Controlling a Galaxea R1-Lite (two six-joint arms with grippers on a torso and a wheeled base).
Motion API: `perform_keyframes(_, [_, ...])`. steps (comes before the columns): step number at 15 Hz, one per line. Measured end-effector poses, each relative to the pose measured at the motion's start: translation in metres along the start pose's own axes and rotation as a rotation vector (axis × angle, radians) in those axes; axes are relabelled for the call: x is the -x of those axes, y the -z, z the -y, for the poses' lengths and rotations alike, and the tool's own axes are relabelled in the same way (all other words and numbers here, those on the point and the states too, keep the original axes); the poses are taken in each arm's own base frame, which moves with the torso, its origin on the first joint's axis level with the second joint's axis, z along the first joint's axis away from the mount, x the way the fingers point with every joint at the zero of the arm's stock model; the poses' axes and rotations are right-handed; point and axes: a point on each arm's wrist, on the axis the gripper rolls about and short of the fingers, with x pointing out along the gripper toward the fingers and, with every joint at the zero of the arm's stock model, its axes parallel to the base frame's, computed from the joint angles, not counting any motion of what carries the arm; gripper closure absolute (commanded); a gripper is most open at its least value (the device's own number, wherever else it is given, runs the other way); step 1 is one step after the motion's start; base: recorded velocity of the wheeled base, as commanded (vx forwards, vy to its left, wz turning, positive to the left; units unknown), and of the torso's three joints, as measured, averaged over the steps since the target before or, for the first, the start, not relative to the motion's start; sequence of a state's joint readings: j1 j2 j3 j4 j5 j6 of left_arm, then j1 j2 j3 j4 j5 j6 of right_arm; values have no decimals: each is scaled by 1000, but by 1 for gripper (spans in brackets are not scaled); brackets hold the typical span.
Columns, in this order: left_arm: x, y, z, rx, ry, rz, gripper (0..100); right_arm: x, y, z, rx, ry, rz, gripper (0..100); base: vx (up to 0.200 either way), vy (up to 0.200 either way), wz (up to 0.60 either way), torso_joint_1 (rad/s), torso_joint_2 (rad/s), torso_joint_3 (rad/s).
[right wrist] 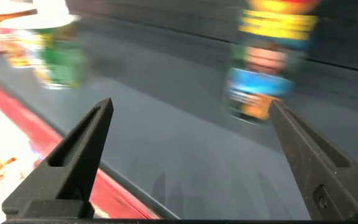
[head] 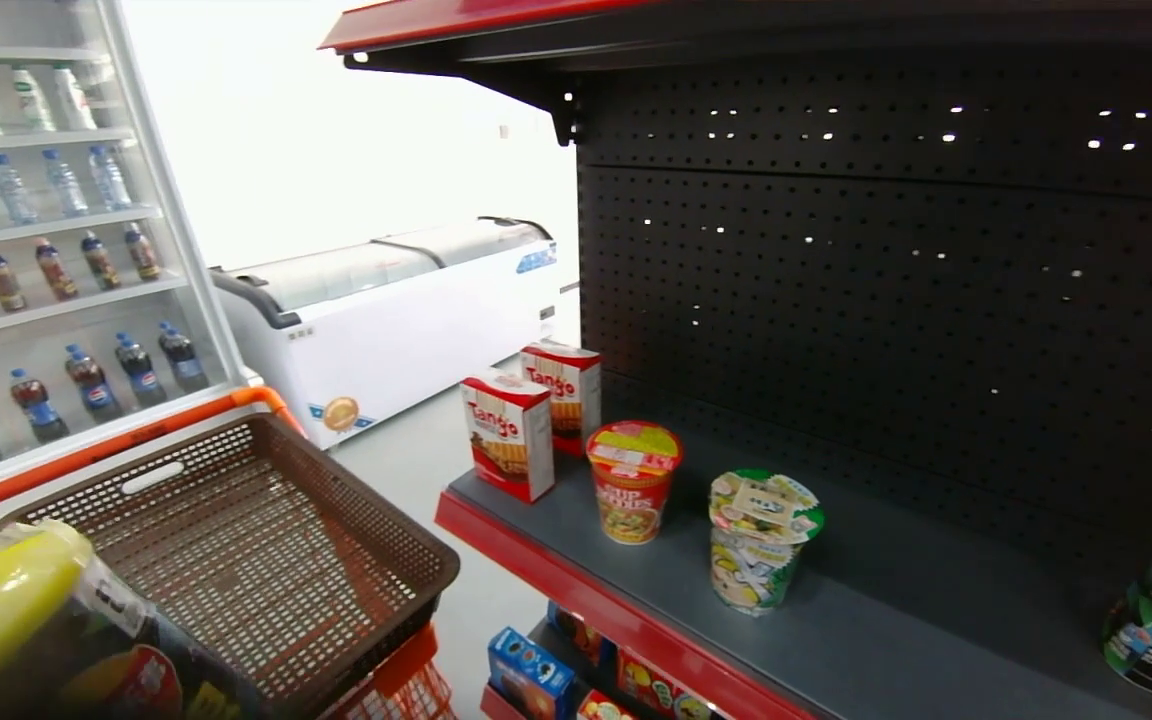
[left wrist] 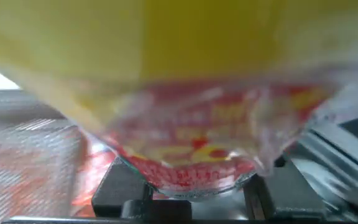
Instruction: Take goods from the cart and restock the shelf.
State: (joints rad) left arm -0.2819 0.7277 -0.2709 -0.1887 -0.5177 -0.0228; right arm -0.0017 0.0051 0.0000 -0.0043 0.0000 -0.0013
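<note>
The yellow packet [head: 8, 600] slants diagonally in left pincer [left wrist: 196, 194].

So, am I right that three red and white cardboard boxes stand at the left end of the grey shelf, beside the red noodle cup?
Not quite: the head view shows two red and white cardboard boxes, not three. They do stand at the left end of the grey shelf, beside the red noodle cup.

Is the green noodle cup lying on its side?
No, the green cup stands upright on the shelf, near the red cup.
</note>
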Motion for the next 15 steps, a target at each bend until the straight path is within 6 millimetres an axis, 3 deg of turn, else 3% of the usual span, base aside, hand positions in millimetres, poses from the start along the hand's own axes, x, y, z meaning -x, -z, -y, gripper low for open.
perform_keyframes(3, [2, -12, 12, 127, 269, 1, 100, 0, 0, 0, 0, 0, 0, 0, 0, 0, 0, 0, 0, 0])
perform_keyframes(6, [-3, -32, 15, 114, 377, 29, 100, 0, 0, 0, 1, 0, 0, 0, 0, 0, 0, 0, 0, 0])
perform_keyframes(10, [-28, -52, 8, 109, 402, 12, 100, 0, 0, 0, 1, 0, 0, 0, 0, 0, 0, 0, 0, 0])
perform_keyframes(15, [-77, -59, -25, -25, 304, -58, 100, 0, 0, 0, 1, 0, 0, 0, 0, 0, 0, 0, 0, 0])
